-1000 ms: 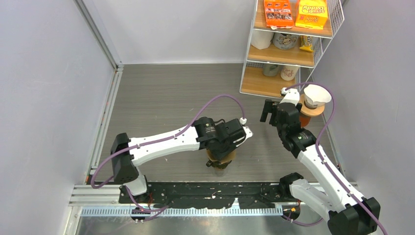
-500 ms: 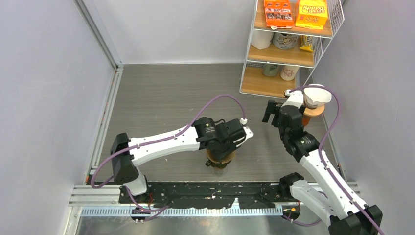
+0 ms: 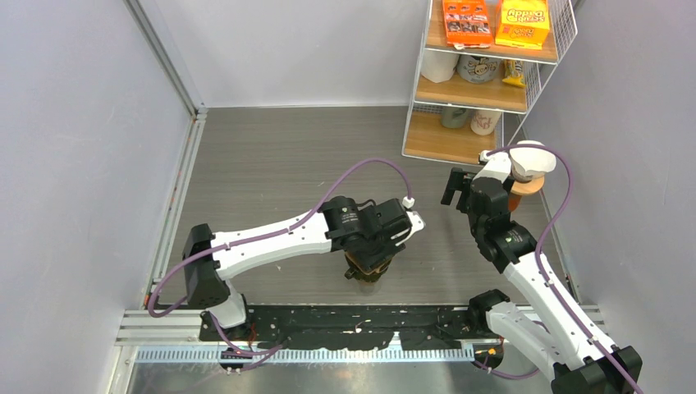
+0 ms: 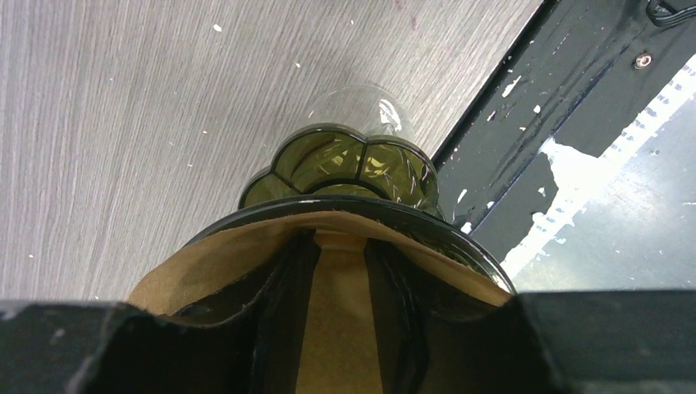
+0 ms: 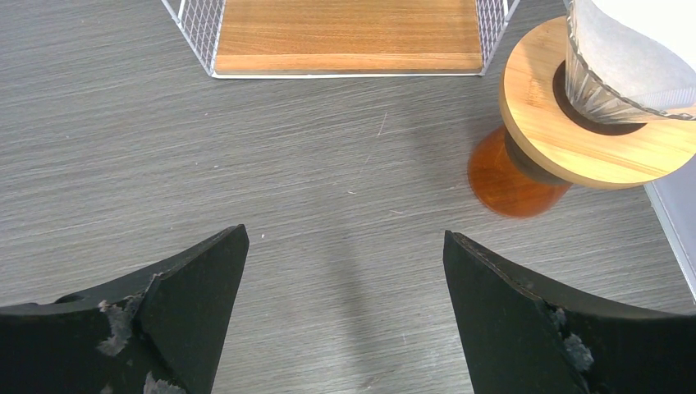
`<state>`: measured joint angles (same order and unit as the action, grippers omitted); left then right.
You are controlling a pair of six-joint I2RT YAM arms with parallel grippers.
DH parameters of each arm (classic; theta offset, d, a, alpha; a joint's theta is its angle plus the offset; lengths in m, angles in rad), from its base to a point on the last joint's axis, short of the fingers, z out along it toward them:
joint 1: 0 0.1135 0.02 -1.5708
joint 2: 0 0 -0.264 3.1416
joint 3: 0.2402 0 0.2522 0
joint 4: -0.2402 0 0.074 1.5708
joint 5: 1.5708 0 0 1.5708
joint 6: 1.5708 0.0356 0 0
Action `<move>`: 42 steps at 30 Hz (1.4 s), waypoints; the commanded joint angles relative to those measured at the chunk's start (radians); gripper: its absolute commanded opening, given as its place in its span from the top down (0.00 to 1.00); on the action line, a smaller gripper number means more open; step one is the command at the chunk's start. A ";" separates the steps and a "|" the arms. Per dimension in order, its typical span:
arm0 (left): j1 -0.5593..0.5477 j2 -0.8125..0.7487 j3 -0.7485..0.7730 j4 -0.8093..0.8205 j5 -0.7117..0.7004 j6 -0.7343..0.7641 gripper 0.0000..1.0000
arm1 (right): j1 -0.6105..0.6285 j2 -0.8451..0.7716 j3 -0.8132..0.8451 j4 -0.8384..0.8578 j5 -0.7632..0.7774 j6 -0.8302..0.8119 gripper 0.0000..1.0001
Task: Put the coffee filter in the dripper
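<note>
A dark green glass dripper (image 4: 353,168) stands on a clear glass vessel (image 4: 365,103) at the near middle of the table, and shows under my left gripper in the top view (image 3: 367,271). A brown paper coffee filter (image 4: 205,267) lies inside its rim. My left gripper (image 4: 341,246) reaches down into the filter with its jaws a little apart, and filter paper shows between them. In the top view the left gripper (image 3: 373,253) hides most of the filter. My right gripper (image 5: 345,232) is wide open and empty above bare table, also seen in the top view (image 3: 454,187).
A second dripper with a white filter (image 5: 624,57) sits on a wooden collar (image 5: 558,131) over an orange vessel (image 5: 505,180), right of my right gripper. A wire shelf rack (image 3: 484,78) with boxes and mugs stands at the back right. The table's black front rail (image 4: 566,123) runs close to the green dripper.
My left gripper has opened its jaws partway. My right gripper has shifted a little right and toward the white-filter dripper.
</note>
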<state>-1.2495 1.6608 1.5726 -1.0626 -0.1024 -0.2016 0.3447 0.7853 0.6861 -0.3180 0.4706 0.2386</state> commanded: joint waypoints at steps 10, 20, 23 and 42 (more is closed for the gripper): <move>-0.002 0.013 0.001 -0.016 -0.022 -0.003 0.69 | -0.002 -0.012 0.002 0.039 0.030 0.001 0.05; -0.002 -0.048 0.028 0.000 -0.017 -0.020 0.75 | -0.002 -0.008 0.003 0.038 0.018 -0.001 0.04; -0.002 -0.059 0.034 -0.003 -0.016 -0.022 0.75 | -0.003 -0.011 0.002 0.037 0.017 -0.001 0.05; -0.002 -0.178 0.169 0.023 -0.081 -0.004 0.71 | -0.002 -0.022 0.007 0.029 0.011 0.000 0.04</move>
<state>-1.2499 1.5726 1.6302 -1.0702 -0.1284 -0.2092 0.3447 0.7849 0.6861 -0.3187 0.4702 0.2386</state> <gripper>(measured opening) 0.274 0.955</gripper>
